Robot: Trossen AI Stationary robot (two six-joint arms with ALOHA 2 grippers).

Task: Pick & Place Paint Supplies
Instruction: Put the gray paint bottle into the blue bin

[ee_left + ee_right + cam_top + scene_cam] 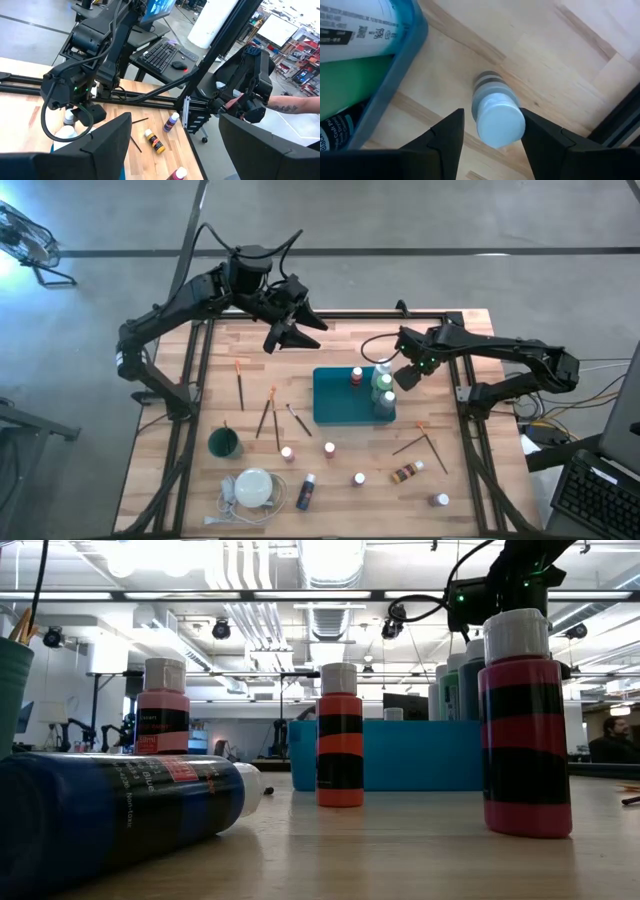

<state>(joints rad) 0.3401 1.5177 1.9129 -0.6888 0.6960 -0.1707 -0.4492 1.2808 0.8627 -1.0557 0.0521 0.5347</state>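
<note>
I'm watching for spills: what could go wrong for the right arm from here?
The right gripper is at a grey white-capped bottle right beside the teal tray's wall; it might nudge that wall or tip the bottle. That tray corner already holds bottles, so adding another could knock them. The left gripper waits open over the table, at its far side.

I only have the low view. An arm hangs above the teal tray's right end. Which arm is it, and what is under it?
Observer: The right arm. The right gripper straddles a white-capped bottle standing on the table, just outside the teal tray.
Operator: Clamped on it?
Observer: No, a gap shows beside the cap.
Operator: And the other arm?
Observer: The left gripper hangs open near the table's far edge, holding nothing.
</note>
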